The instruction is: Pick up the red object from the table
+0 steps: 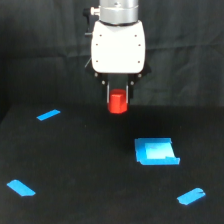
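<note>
The red object [118,102] is a small red-orange cylinder held between the two fingers of my gripper [118,98]. The gripper hangs from a white housing at the top middle of the exterior view. Its fingers are shut on the cylinder's sides, and the cylinder hangs above the black table [90,165], apart from its surface. The cylinder's lower half shows below the fingertips.
A flat bright-blue sheet [156,151] lies on the table to the exterior view's right of the gripper and nearer the camera. Blue tape strips lie at the left [48,115], front left [21,188] and front right [191,196]. A black cloth backdrop hangs behind.
</note>
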